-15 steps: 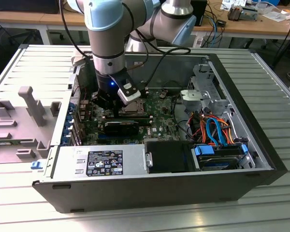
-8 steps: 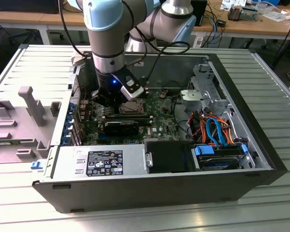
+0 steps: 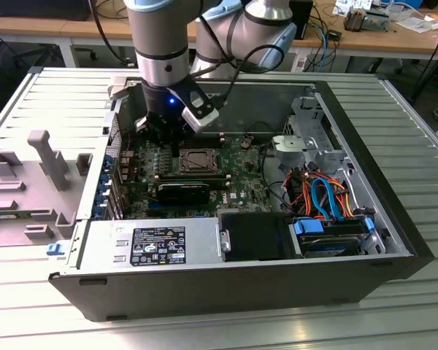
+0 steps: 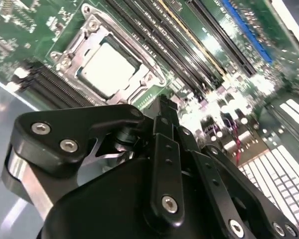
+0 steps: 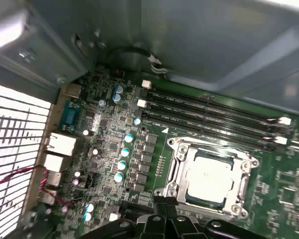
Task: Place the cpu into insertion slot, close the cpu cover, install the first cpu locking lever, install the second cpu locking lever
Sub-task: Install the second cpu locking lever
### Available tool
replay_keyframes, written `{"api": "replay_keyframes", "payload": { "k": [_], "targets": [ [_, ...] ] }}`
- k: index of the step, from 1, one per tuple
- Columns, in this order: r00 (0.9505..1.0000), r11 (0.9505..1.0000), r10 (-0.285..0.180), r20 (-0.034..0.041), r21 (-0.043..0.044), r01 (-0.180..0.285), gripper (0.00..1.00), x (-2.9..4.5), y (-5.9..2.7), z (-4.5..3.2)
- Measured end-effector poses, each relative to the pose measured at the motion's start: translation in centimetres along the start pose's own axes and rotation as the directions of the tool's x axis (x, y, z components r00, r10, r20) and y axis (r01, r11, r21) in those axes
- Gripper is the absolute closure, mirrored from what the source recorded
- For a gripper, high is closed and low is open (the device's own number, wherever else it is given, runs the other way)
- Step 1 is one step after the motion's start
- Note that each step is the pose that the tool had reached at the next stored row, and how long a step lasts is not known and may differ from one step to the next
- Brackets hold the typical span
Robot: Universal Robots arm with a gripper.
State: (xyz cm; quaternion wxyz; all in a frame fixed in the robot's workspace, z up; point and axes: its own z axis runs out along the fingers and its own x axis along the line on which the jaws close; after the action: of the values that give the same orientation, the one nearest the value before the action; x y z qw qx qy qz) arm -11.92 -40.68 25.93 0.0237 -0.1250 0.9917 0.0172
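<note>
- The small flat square cpu (image 5: 208,178) with its matte silver-grey metal top sits in the insertion slot (image 5: 175,172), a square dark socket with a bright silver rim, on the green motherboard (image 5: 114,149).
- The cpu cover (image 4: 84,47), a thin silver metal frame with a central window, lies flat around the chip in both wrist views; the chip's top shows through the window.
- The black gripper (image 3: 174,138), built of jointed links with round screw heads, hangs inside the open case just beside the socket, on the exterior view's left of it. In the second wrist view its fingers look drawn together with nothing between them, though their tips are hard to make out.
- Long narrow black memory slots (image 5: 214,112) run side by side along one edge of the socket, close to it.
- Small blue-topped cylindrical capacitors (image 5: 123,152) stand in a row near the socket's other side.
- The dark sheet-metal computer case (image 3: 394,219) lies open on a ribbed grey table (image 3: 409,117), its walls rising all round the board.
- A silver box carrying a black label (image 3: 159,245) fills the near corner; its print is too small to read.
- Orange and blue cables (image 3: 325,193) bunch on the exterior view's right.
</note>
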Motion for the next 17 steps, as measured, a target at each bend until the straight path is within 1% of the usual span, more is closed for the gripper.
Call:
{"api": "replay_keyframes", "payload": {
  "k": [2, 3, 4, 5, 6, 8, 9, 11, 12, 14, 15, 16, 17],
  "targets": [
    [1.0000, 1.0000, 0.000, -0.0004, -0.0001, 0.000, 0.89, -0.06, 0.02, -0.80],
    [1.0000, 1.0000, 0.000, -0.0013, -0.0002, 0.000, 0.89, -0.11, 0.00, -0.90],
    [1.0000, 1.0000, 0.000, -0.0085, -0.0025, 0.000, 0.89, -0.36, -0.15, -0.87],
    [0.9998, 1.0000, 0.001, -0.0175, -0.0045, -0.001, 0.89, -0.62, -0.37, -0.88],
    [0.9997, 1.0000, 0.001, -0.0242, -0.0064, -0.001, 0.89, -0.85, -0.55, -0.87],
    [0.9990, 0.9999, 0.002, -0.0456, -0.0120, -0.002, 0.89, -1.58, -1.19, -0.85],
    [0.9987, 0.9999, 0.002, -0.0516, -0.0139, -0.002, 0.89, -1.77, -1.43, -0.84],
    [0.9982, 0.9998, 0.002, -0.0599, -0.0181, -0.003, 0.89, -2.04, -1.86, -0.83],
    [0.9980, 0.9997, 0.002, -0.0634, -0.0222, -0.003, 0.89, -2.16, -2.16, -0.82],
    [0.9977, 0.9996, 0.002, -0.0683, -0.0292, -0.004, 0.89, -2.31, -2.57, -0.81],
    [0.9975, 0.9994, 0.002, -0.0713, -0.0354, -0.005, 0.89, -2.39, -2.74, -0.78],
    [0.9974, 0.9989, 0.002, -0.0715, -0.0458, -0.005, 0.89, -2.41, -2.87, -0.75],
    [0.9975, 0.9982, 0.001, -0.0701, -0.0593, -0.006, 0.89, -2.42, -2.99, -0.74]
  ]
}}
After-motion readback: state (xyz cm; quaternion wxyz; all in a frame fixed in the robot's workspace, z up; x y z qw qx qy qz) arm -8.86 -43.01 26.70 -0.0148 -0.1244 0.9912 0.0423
